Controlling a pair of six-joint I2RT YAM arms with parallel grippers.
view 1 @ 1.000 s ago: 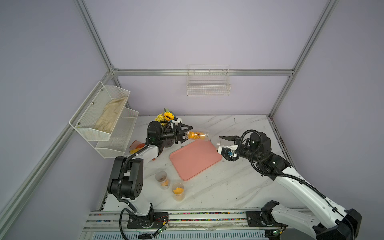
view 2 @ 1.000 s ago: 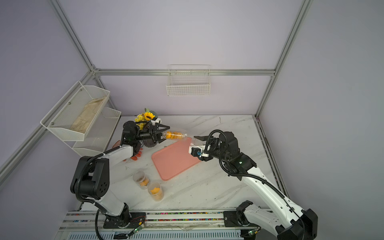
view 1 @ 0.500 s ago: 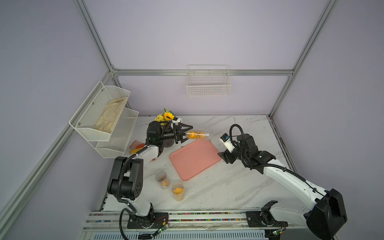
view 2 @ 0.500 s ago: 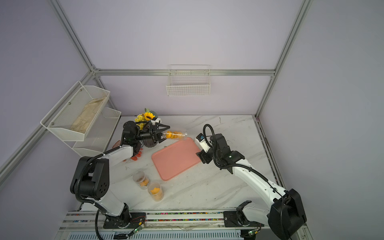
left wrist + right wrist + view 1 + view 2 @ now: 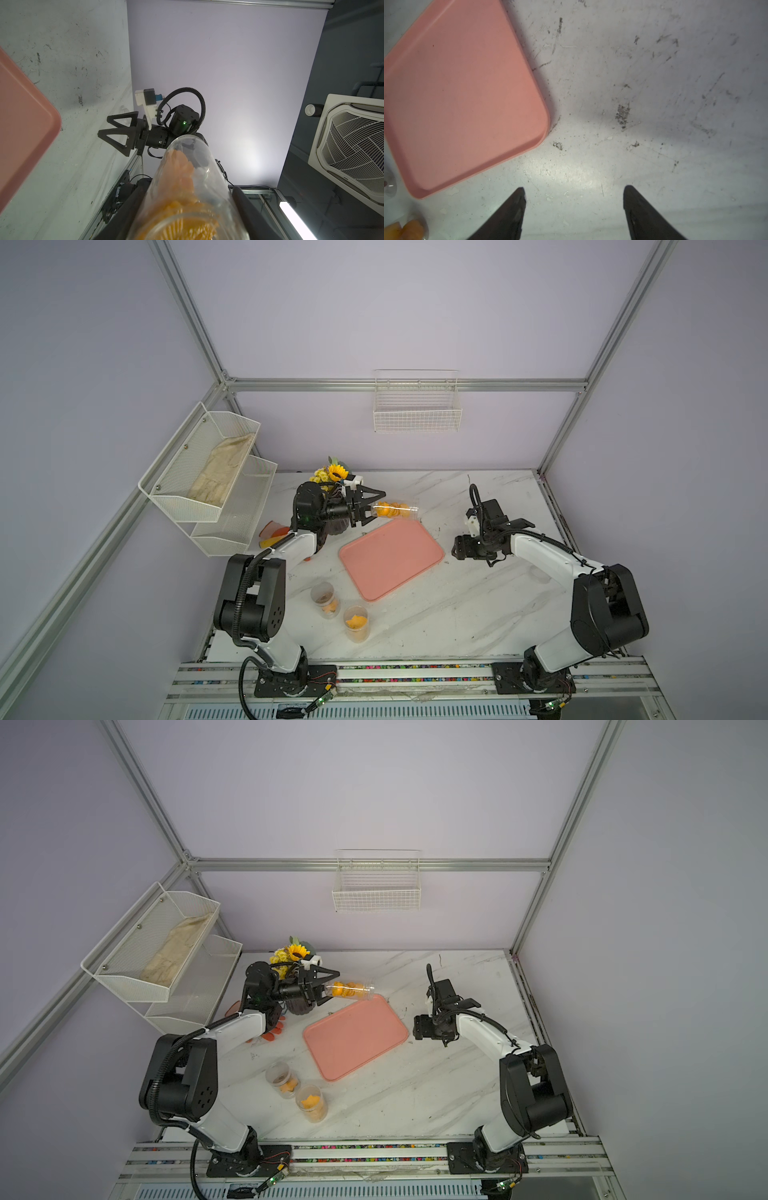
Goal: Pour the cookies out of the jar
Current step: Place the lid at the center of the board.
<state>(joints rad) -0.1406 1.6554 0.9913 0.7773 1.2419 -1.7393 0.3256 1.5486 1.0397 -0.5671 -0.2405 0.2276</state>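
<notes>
My left gripper (image 5: 373, 510) (image 5: 328, 990) is shut on a clear jar (image 5: 397, 511) (image 5: 353, 990) and holds it lying sideways over the back edge of the pink tray (image 5: 390, 562) (image 5: 353, 1042). Orange cookies (image 5: 388, 509) (image 5: 344, 989) lie inside, bunched toward the gripper end. In the left wrist view the jar (image 5: 187, 187) runs out between my fingers (image 5: 245, 205), with the cookies (image 5: 178, 176) along its lower side. My right gripper (image 5: 457, 551) (image 5: 417, 1032) (image 5: 573, 188) points down at bare table just right of the tray (image 5: 456, 93), open and empty.
Two clear cups (image 5: 326, 600) (image 5: 357, 623) holding orange pieces stand near the front, left of the tray. A sunflower bouquet (image 5: 332, 472) in a dark vase stands behind my left wrist. A white mesh shelf (image 5: 208, 477) hangs on the left wall, a wire basket (image 5: 417, 414) on the back wall.
My right gripper has swung away from the jar's mouth, turned to point down beside the tray, and its jaws have spread wider. The left gripper and jar have held still.
</notes>
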